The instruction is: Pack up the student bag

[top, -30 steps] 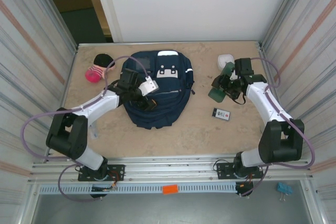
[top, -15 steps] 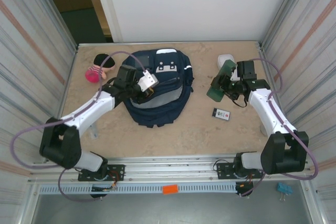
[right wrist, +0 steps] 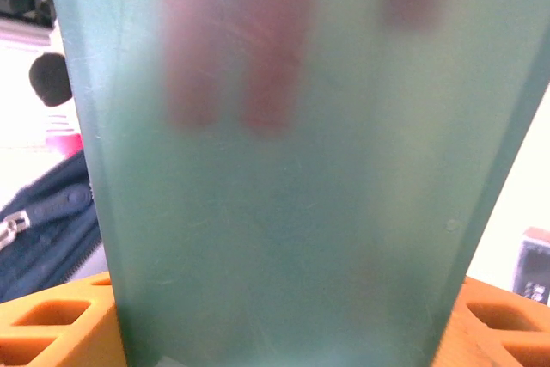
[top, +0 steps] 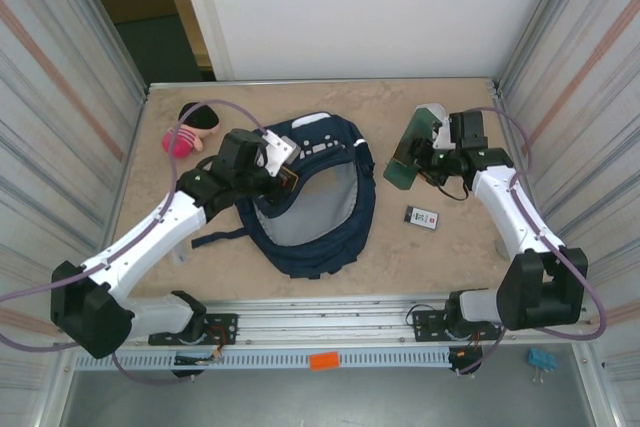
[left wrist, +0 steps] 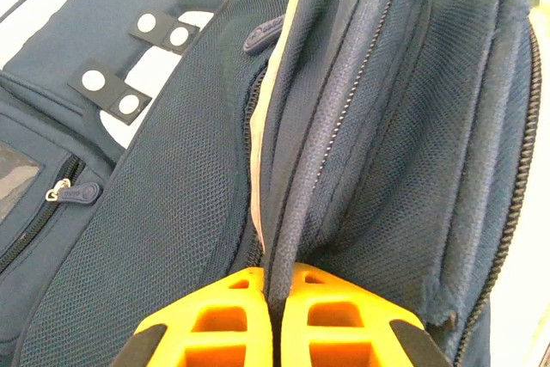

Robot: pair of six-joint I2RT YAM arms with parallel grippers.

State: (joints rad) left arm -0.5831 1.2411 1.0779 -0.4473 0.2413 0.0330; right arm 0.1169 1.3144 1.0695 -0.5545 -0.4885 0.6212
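The student bag (top: 345,237), navy with white stripes, lies mid-table with its mouth pulled open and grey lining showing. My left gripper (top: 284,178) is shut on a seam of the bag's rim at its left upper edge. In the left wrist view the orange fingers (left wrist: 223,315) pinch that dark piped seam of the student bag (left wrist: 172,204), with the left gripper (left wrist: 280,285) fully closed around it. My right gripper (top: 428,152) holds a green translucent case (top: 404,155) upright, right of the bag. The green case (right wrist: 292,186) sits between the orange fingers (right wrist: 51,328) of the right gripper (right wrist: 284,337).
A pink and black soft item (top: 187,131) lies at the back left. A small black card (top: 421,216) rests on the table right of the bag, under the right arm. A white object (top: 434,110) sits at the back right. Corrugated walls close in both sides.
The left gripper closed on the bag's rim and pulled it up and towards the near left, spreading the mouth open. The right gripper raised the green case slightly and tilted it towards the bag.
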